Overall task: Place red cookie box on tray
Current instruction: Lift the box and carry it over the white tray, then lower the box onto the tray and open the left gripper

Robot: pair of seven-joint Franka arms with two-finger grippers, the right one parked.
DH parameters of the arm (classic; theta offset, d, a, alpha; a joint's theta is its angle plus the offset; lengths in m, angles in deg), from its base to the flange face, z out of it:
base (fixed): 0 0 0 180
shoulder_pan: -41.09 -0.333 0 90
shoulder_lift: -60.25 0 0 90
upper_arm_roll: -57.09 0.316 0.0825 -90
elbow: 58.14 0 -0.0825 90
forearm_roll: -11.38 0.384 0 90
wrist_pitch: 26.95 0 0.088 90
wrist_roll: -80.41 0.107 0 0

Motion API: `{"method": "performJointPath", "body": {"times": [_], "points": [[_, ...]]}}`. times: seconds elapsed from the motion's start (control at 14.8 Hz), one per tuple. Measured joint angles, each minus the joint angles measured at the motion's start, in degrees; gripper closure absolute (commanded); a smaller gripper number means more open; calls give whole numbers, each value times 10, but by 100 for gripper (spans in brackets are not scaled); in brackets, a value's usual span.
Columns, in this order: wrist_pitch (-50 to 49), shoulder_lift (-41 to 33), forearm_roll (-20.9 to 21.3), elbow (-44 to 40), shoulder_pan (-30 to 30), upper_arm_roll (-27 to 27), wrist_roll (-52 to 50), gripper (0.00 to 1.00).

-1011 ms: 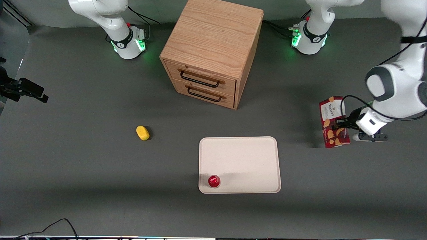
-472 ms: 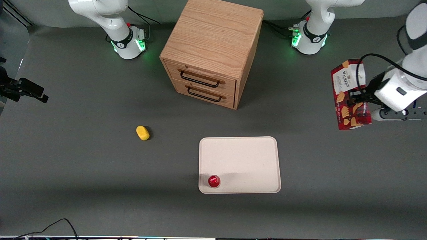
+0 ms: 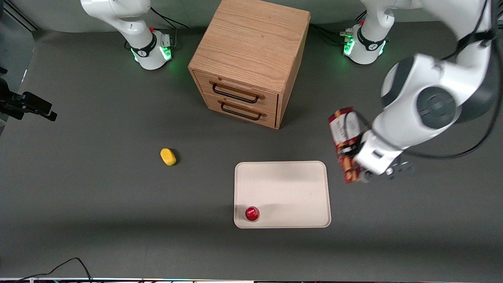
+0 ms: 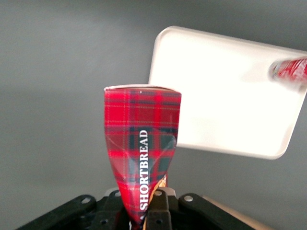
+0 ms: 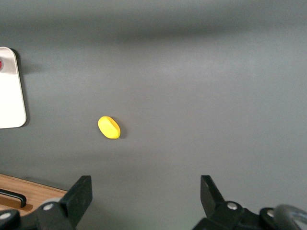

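Cookie box in my grip, I hang in the air right of centre in the front view, just past the tray's (image 3: 283, 184) right edge and not yet over it. My gripper (image 3: 355, 155) is clamped on the red cookie box (image 3: 342, 133) about halfway along, fingers pressing its broad faces; the wrist view shows the tartan side panel (image 4: 141, 153) running straight out from between them, pinched narrow at the grip. I judge I hold it mid-length so it stays balanced during the carry, and high so it clears the tray's rim.

Its long axis runs nearly top to bottom in the front view, tilted slightly, the white label end toward the upper part of the frame and the cookie-picture end toward the lower part.

A small red-topped cup (image 3: 252, 213) occupies the tray's lower-left corner, so the bare middle looks like the place to set the box down.
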Motion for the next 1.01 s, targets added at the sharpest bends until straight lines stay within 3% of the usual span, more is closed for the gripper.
{"method": "performJointPath", "body": {"times": [0.34,0.61,1.01], "points": [[155,109,71,-17,30,-1,-93,100],[265,157,83,1,29,3,-100,100],[412,177,86,101,25,19,-101,100]]}}
